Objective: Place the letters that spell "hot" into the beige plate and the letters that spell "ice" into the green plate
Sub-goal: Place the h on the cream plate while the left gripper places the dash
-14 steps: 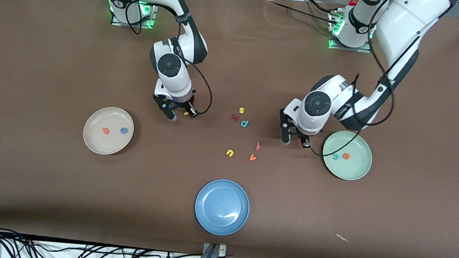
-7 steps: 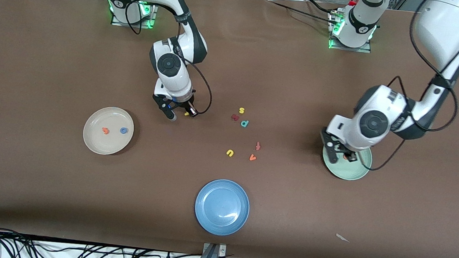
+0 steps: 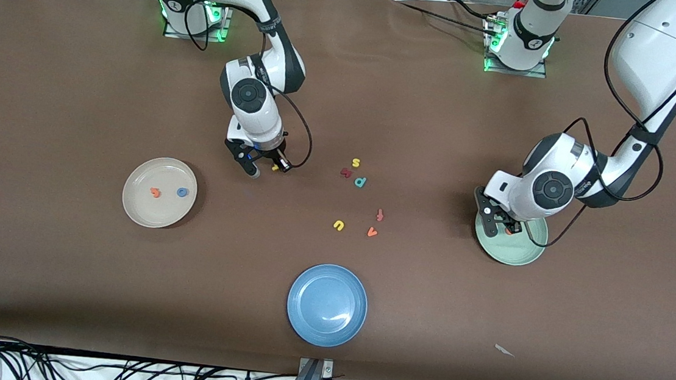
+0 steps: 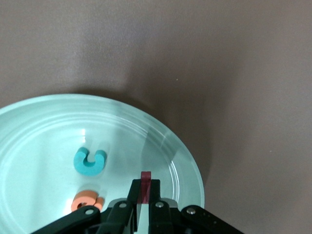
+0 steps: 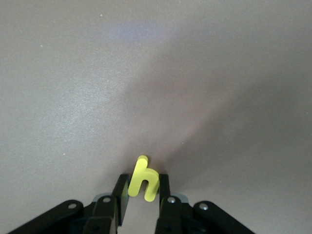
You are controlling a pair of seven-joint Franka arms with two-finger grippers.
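**Both grippers clenched on a letter, one over each end of the table**

Fingers of the left gripper (image 4: 144,207) are pinched shut on a dark red straight foam bar, the letter i (image 4: 145,186), held upright over the round pale mint-green plastic plate (image 3: 522,252), toward its rim. On that plate lie a teal foam c (image 4: 89,161) and, just beside it, an orange foam e (image 4: 87,201).

At the right arm's end, the right gripper (image 5: 143,195) is down at the brown table cover (image 3: 60,288), its fingers closed around a small yellow foam h (image 5: 143,179). From there, the round cream-beige plastic plate (image 3: 139,208) sits at about eight o'clock, nearer the front camera. It holds an orange foam t (image 3: 155,192) and a blue ring-shaped foam o (image 3: 182,192), the ring at three o'clock of the t.
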